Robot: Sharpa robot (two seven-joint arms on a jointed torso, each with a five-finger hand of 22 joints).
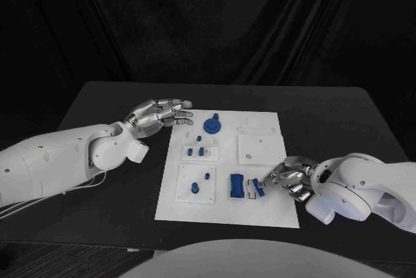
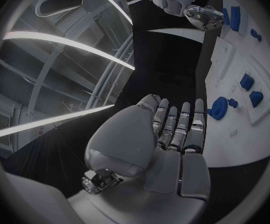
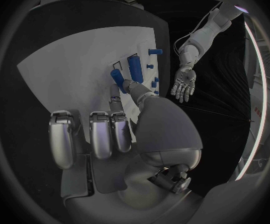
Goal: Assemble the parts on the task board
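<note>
The left hand hovers over the worktop just off the board's far left corner, holding nothing, its fingers straight and close together, pointing toward 3 o'clock. From that hand, the round blue part stands just beyond the fingertips at 3 o'clock, on the board's far end. Two small blue parts sit in a frame at the hand's 5 o'clock, and two more lie in the frame nearer the robot.

The left wrist view shows the palm flat and empty with the fingers laid side by side, the round part just past them, and the right hand far across the board; the head view gives only the back of the left hand.

At the board's near right, the long blue block lies flat in its frame. Just at its 3 o'clock a slim blue part is pinched in the right hand, which reaches in from the board's right edge with the other fingers curled. In the right wrist view the thumb presses against a blue part on the board, while three fingers fold back toward the palm, and the left hand hangs open beyond.
</note>
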